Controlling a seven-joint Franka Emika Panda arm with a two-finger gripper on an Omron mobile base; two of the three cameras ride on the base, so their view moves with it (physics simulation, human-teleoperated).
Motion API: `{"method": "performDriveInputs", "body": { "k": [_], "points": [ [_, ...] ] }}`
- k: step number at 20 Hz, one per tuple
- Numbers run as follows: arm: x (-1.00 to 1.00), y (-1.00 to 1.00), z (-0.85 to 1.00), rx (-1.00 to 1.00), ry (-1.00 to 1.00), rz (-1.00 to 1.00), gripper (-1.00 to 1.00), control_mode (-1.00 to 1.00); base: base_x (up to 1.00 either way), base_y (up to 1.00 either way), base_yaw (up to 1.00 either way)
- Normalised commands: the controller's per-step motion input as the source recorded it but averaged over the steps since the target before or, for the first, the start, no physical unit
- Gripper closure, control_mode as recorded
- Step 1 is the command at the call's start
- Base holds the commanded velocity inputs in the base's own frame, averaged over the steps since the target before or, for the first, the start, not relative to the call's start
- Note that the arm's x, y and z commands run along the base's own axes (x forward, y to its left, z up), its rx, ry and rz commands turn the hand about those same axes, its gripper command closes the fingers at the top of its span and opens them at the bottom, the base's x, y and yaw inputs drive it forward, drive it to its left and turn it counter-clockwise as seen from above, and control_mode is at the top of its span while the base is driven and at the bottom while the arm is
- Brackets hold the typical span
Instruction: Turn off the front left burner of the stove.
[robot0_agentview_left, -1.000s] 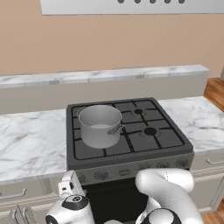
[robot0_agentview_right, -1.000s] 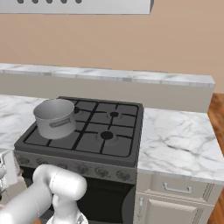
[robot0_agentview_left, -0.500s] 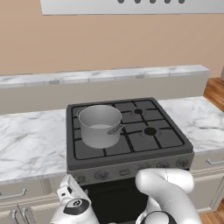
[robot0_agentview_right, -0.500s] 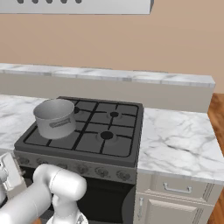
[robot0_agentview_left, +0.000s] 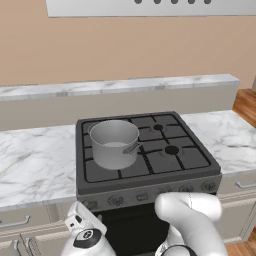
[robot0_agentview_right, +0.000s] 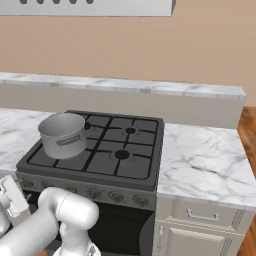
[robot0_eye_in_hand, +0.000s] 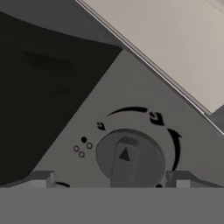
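Occlusions and cut-offs, stove front and pincer

Hand view: pincer (robot0_eye_in_hand: 112, 178) tips cut by the bottom band, only their tops show, gap not readable so open or closed can't be told; knob (robot0_eye_in_hand: 130, 157) lower part hidden behind the band and tips; small dot icons beside it too tiny to read; dark area upper left unreadable; left base view: stove (robot0_agentview_left: 145, 150) oven door mostly hidden behind the white arm; front-panel knobs too small to see their pointer marks, pincer hidden below the wrist; range hood (robot0_agentview_left: 150, 7) cut by the top edge; right base view: wrist cut by the left edge; pot (robot0_agentview_right: 63, 135) covers the front left burner.
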Motion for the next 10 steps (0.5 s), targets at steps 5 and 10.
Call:
{"method": "performDriveInputs", "body": {
  "k": [5, 10],
  "points": [
    [0.06, 0.00, 0.00, -0.09, -0.03, 0.03, -1.00, -1.00, 0.00, 0.00, 0.00],
    [0.17, 0.00, 0.00, -0.03, -0.05, 0.02, -1.00, -1.00, 0.00, 0.00, 0.00]
  ]
}}
